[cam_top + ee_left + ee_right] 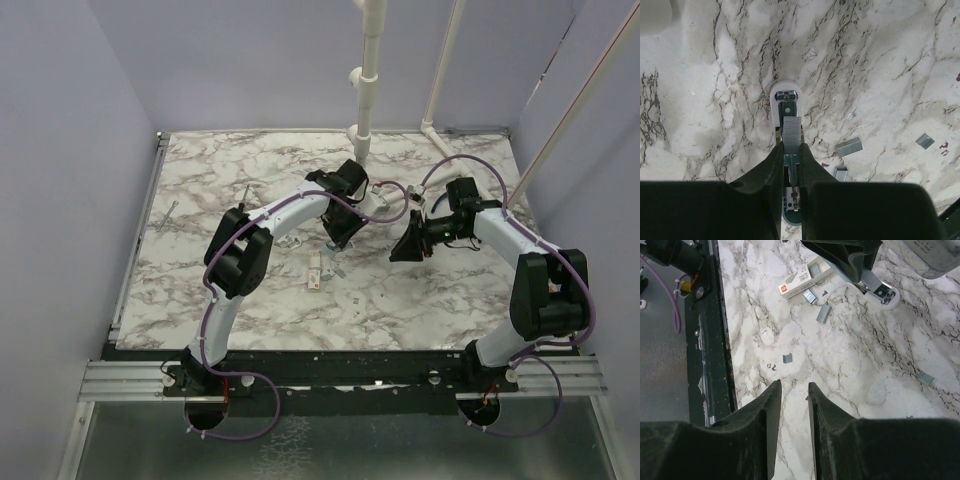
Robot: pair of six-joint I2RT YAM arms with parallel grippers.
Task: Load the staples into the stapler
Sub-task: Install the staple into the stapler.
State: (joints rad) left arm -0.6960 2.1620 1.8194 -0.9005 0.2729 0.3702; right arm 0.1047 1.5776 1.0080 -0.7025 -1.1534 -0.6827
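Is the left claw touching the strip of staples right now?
Touching. The left wrist view shows the left claw closed against both sides of the strip of staples.

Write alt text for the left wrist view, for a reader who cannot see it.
The left pincer grips a grey strip of staples by its sides, over the open track of a white mini stapler. Three loose staple pieces lie on the marble table to the right.

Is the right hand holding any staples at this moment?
No, the right hand is empty: only the marble table shows between its fingers.
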